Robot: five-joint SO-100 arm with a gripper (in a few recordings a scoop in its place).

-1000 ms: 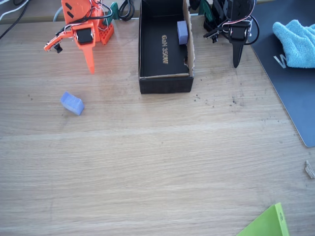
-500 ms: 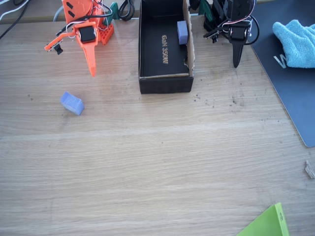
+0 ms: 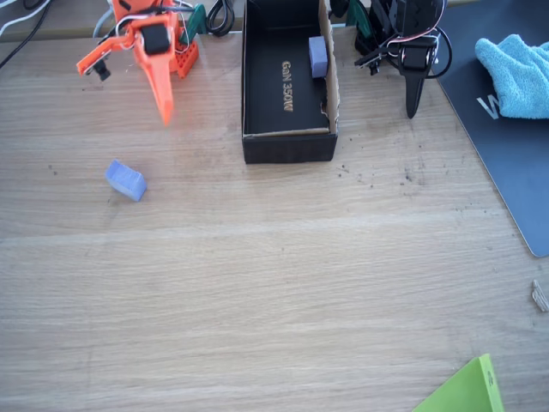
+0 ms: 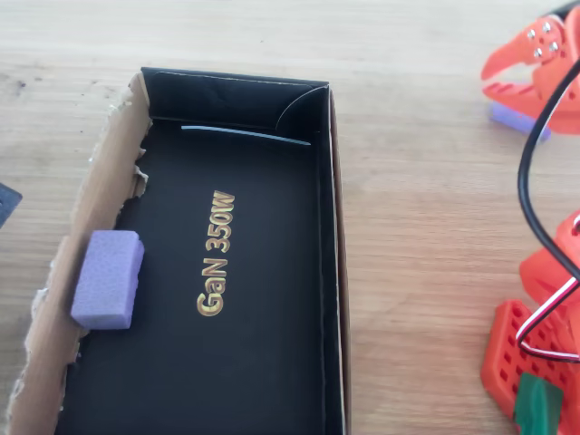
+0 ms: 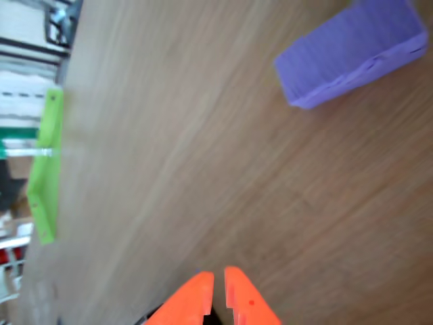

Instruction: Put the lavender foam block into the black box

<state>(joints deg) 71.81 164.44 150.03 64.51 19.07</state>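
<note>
The orange gripper (image 3: 163, 107) is hanging above the wooden table (image 3: 274, 283) near the upper left corner in the fixed view, with its fingers pointing down toward the table. In the wrist view the two orange fingertips (image 5: 218, 298) are standing almost together, with only a thin gap between them, and they are holding nothing.

The lavender foam block (image 3: 126, 180) is lying on the bare wood, below the gripper and a little to the left in the fixed view, apart from the fingertips. In the wrist view the same block (image 5: 352, 57) is showing in the upper right, well apart from the fingertips at the bottom edge.

The black box (image 3: 287, 146) is standing to the right of the gripper in the fixed view, with gold "GaN 350W" lettering (image 4: 216, 254) on its floor. A paler lavender block (image 4: 109, 278) is lying inside the box against the torn cardboard wall.

Further to the right in the fixed view, a blue cloth (image 3: 515, 73) is lying on a dark mat (image 3: 515, 172). A green sheet (image 3: 467, 390) is showing at the bottom edge.
</note>
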